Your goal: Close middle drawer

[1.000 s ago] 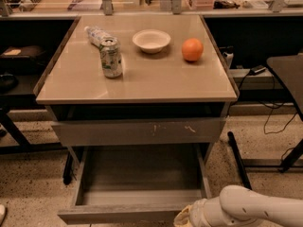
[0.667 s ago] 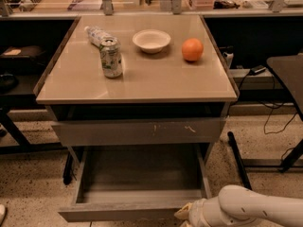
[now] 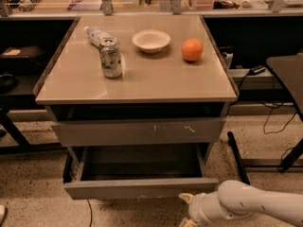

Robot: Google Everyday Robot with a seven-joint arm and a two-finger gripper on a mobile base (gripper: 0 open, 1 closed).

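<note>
Arm (image 3: pixel 251 205) reaches in low from the right. Gripper (image 3: pixel 185 210) sits just before the middle drawer (image 3: pixel 137 188), fingers spread and empty. The drawer is pulled out toward the camera, with its long axis running left-right.

Tool (image 3: pixel 186 210) half beyond bottom edge

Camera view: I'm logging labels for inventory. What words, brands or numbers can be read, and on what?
None can be read.
Can: green print, too blurred.
Bottle: label too blurred.
Middle drawer, with the gripper at its front right: no text.
</note>
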